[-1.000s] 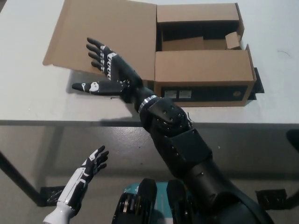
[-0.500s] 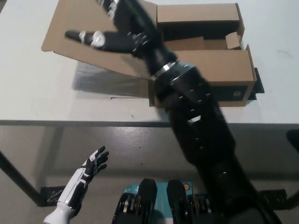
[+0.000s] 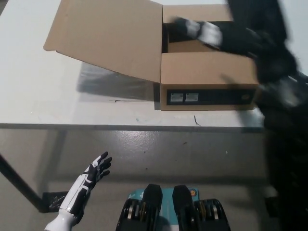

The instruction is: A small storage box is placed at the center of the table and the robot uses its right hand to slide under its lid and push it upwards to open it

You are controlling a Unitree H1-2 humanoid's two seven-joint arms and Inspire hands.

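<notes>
The cardboard storage box sits on the white tabletop, toward the middle right of the head view, its labelled front wall facing the robot. Its large lid stands open to the left, tilted up off the tabletop and casting a shadow beneath. The black right hand is over the open top of the box, reaching in from the right above the dark interior (heavily blurred, so I cannot tell whether its fingers are spread or closed); it is apart from the lid. The white left hand rests low at the lower left, below the tabletop's edge, fingers spread and holding nothing.
</notes>
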